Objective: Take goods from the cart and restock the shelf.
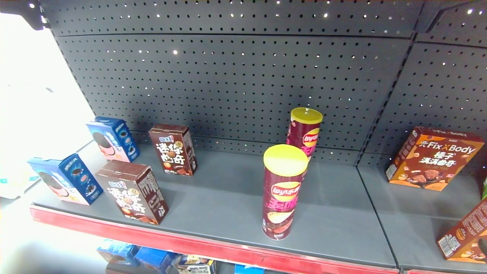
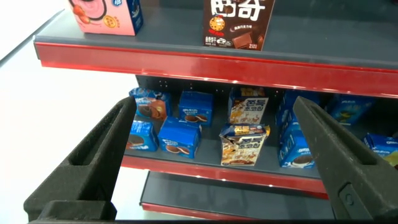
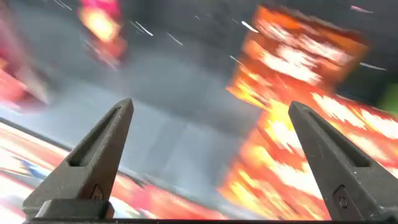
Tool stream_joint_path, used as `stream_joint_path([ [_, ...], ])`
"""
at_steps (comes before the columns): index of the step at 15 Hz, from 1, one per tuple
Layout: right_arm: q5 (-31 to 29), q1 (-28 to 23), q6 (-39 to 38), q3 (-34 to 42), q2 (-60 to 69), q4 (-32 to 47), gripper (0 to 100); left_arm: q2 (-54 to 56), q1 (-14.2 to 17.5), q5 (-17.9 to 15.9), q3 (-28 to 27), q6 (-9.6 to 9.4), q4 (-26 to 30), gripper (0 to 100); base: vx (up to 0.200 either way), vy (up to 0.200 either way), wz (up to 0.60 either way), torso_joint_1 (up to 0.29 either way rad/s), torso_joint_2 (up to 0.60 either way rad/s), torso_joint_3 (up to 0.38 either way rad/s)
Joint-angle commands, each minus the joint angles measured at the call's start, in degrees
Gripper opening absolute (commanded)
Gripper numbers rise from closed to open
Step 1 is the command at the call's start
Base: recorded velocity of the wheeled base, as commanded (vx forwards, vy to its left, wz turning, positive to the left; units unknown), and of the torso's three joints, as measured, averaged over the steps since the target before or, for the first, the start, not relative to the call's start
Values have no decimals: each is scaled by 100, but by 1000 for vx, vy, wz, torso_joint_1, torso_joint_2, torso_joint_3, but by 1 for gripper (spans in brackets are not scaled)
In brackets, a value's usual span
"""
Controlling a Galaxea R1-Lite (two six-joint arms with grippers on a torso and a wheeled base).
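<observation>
Noted upright on shelf (image 1: 228, 205): front crisp tube (image 1: 283, 190), long axis vertical; second tube (image 1: 304, 131) just behind it, orange box (image 1: 433, 158) well right of it. Both spread wide and empty: left tool (image 2: 213, 102) below and left of that tube, right tool (image 3: 211, 104) probably facing the orange box.

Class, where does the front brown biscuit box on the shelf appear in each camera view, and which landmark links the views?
Head view: the front brown box stands lower left, just behind the red shelf edge, beside a blue box.
Left wrist view: its lower part stands just above the red shelf edge, beside the blue box.
Right wrist view: too blurred to tell.
Shared landmark: the red shelf edge.
</observation>
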State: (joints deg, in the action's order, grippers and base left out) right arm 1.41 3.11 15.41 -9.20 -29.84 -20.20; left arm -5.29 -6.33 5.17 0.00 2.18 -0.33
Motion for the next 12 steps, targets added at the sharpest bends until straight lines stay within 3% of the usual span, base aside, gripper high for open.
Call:
stream_joint_path([
  [1, -27, -144, 76, 77, 427, 25, 100, -7, 0, 2, 0, 2, -2, 100, 0, 0, 0, 0, 0, 0],
  [4, -10, -144, 76, 85, 444, 34, 100, -7, 0, 2, 0, 2, -2, 100, 0, 0, -400, 3, 2, 5],
  [11, 17, -153, 32, 103, 444, 60, 100, -7, 0, 2, 0, 2, -2, 100, 0, 0, 0, 0, 0, 0],
  [12, 26, -188, 41, 112, 444, 60, 100, -7, 0, 2, 0, 2, -2, 100, 0, 0, -600, 2, 2, -2],
])
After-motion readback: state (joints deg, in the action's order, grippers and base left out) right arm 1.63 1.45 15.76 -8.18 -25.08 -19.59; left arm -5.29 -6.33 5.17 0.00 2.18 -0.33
